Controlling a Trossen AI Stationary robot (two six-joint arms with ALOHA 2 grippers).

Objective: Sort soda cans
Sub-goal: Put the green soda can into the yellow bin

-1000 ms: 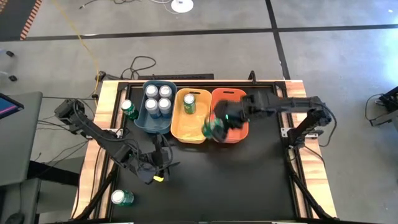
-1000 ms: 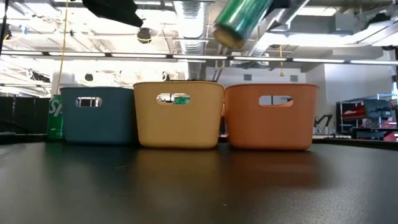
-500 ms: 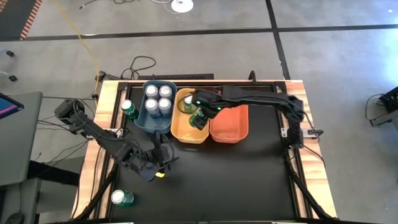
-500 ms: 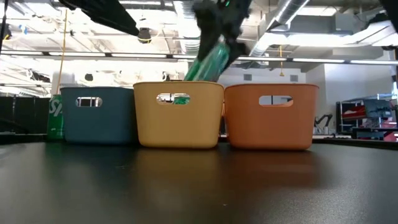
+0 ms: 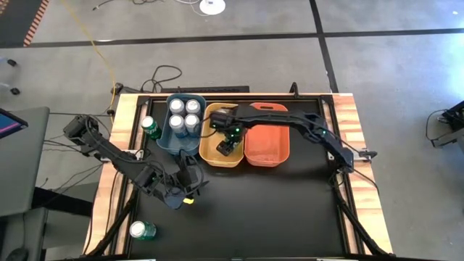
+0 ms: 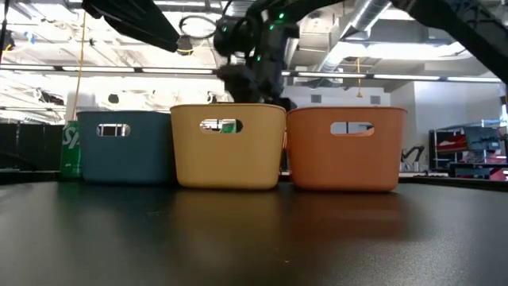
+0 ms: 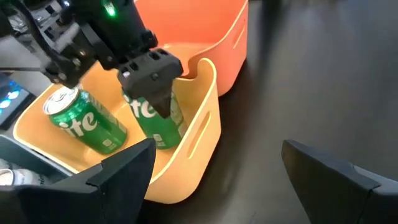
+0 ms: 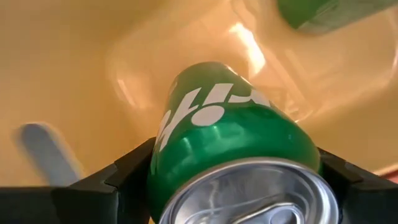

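My right gripper (image 5: 229, 141) reaches down into the yellow bin (image 5: 210, 154) and is shut on a green soda can (image 7: 155, 124). A second green can (image 7: 84, 121) stands in the same bin. Several blue-silver cans (image 5: 184, 114) stand in the blue bin (image 5: 164, 141). One green can (image 5: 150, 127) stands left of the blue bin, and another (image 5: 141, 230) stands near the table's near left corner. My left gripper (image 5: 190, 190) is open and empty over the near left of the table. My right gripper pinches the green can's side wall (image 8: 186, 124) between its two fingers (image 8: 124, 180), close to the can's silver top end. The fingers come from above, slanting down, and lie across the can. The can sits tilted inside the yellow bin, top end up. I cannot tell whether its lower end touches the bin.
The orange bin (image 5: 267, 156) stands right of the yellow one, wall to wall, with nothing showing in it. The three bins line the table's far side. Bare black tabletop (image 5: 275, 210) lies in front of them.
My right gripper has carried the green can from above the orange bin toward the table's left and down into the yellow bin. The can has tipped from lying nearly level to standing more upright, top end up.
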